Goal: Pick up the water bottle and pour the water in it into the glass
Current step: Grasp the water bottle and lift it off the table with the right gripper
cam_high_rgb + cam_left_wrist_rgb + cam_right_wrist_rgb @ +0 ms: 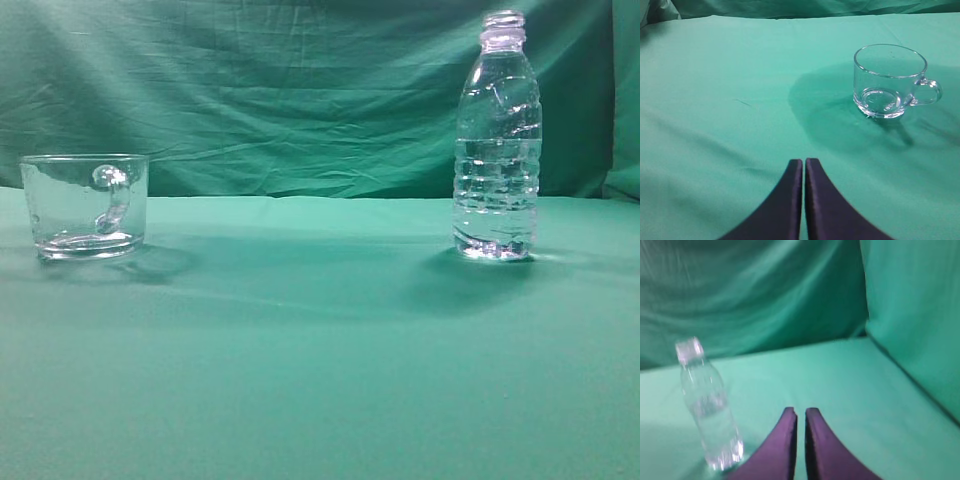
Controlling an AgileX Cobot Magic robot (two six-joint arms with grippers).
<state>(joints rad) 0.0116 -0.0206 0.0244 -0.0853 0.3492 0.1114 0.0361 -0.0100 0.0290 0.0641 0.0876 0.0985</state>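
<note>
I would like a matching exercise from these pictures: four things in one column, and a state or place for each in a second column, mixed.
Things:
1. water bottle
2. glass
3. left gripper
4. tablecloth

States:
a. empty, on the left of the exterior view
b. jaws closed, holding nothing
c. green, covering the table
d. upright, uncapped, partly filled with water

Pairs: 1-d, 2-a, 3-b, 4-c

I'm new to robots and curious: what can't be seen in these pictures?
- Exterior view: both arms lie outside the frame.
- Wrist views: the dark fingers are cut off by the bottom edge.
- Right wrist view: the tall clear plastic bottle is blurred, its water level unclear.
</note>
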